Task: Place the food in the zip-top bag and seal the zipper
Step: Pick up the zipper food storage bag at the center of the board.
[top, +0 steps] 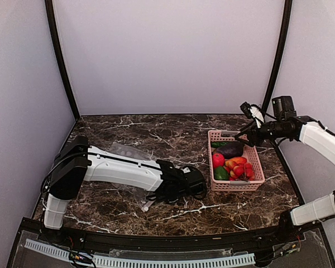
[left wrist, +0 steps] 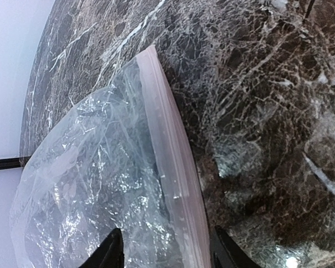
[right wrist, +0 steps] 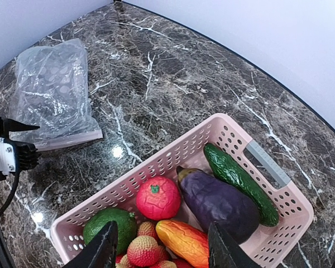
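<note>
The clear zip-top bag (left wrist: 84, 195) lies flat on the marble at the left, also in the top view (top: 124, 151) and the right wrist view (right wrist: 53, 89). Its zipper (left wrist: 176, 167) runs along the edge facing the basket. My left gripper (left wrist: 167, 254) is open and low over that edge, one finger over the bag and one beyond the zipper; it shows in the top view (top: 184, 181). The food lies in the pink basket (right wrist: 184, 148): eggplant (right wrist: 220, 204), cucumber (right wrist: 240, 181), round red fruit (right wrist: 158, 197), green piece (right wrist: 109, 226), orange piece (right wrist: 184, 240), red bunch (right wrist: 142, 249). My right gripper (right wrist: 163, 248) is open and empty above the basket.
The pink basket (top: 255, 159) stands at the right of the dark marble table (top: 156, 131). Pale walls close the back and sides. My left arm (top: 123, 170) lies across part of the bag. Bare marble lies between the bag and the basket.
</note>
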Robot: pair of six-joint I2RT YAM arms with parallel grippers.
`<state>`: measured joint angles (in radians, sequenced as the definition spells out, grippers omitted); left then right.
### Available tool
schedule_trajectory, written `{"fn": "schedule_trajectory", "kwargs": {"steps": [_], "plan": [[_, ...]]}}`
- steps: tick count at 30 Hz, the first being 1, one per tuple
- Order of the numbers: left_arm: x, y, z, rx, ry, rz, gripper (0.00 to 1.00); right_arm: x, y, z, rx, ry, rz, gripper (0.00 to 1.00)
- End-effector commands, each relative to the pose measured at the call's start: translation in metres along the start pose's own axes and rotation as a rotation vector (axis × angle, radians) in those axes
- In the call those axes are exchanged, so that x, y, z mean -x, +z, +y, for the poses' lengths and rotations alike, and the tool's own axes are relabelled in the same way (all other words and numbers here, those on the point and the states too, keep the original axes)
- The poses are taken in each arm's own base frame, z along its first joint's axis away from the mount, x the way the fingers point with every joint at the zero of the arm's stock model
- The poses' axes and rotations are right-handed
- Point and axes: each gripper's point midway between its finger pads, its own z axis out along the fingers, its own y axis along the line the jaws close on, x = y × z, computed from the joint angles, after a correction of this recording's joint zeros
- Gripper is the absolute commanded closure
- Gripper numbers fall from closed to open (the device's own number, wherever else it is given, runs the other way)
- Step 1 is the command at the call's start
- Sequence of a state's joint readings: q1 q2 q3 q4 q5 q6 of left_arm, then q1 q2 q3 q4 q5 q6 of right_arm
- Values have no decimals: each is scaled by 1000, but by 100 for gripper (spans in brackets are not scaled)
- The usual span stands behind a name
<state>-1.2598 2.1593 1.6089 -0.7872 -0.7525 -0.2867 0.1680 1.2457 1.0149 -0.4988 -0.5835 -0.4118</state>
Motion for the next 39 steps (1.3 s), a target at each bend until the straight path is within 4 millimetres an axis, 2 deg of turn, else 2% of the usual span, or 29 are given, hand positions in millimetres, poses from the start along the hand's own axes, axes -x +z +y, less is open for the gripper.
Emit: {"fn": "schedule_trajectory", "kwargs": {"steps": [1, 6, 24, 33, 39], "plan": [[-2, 1, 9, 64, 13, 21, 49, 2, 4, -9, -22, 31, -61, 48], [-5, 7, 4, 68, 20, 34, 49, -6, 5, -8, -19, 34, -54, 48], [13, 12, -11, 49, 37, 6, 47, -16, 14, -3, 35, 52, -35, 48], [0, 31, -14, 91, 79, 68, 46, -18, 16, -2, 45, 56, -30, 48], [-7, 35, 0, 166, 81, 88, 52, -19, 18, -2, 51, 60, -25, 48]]}}
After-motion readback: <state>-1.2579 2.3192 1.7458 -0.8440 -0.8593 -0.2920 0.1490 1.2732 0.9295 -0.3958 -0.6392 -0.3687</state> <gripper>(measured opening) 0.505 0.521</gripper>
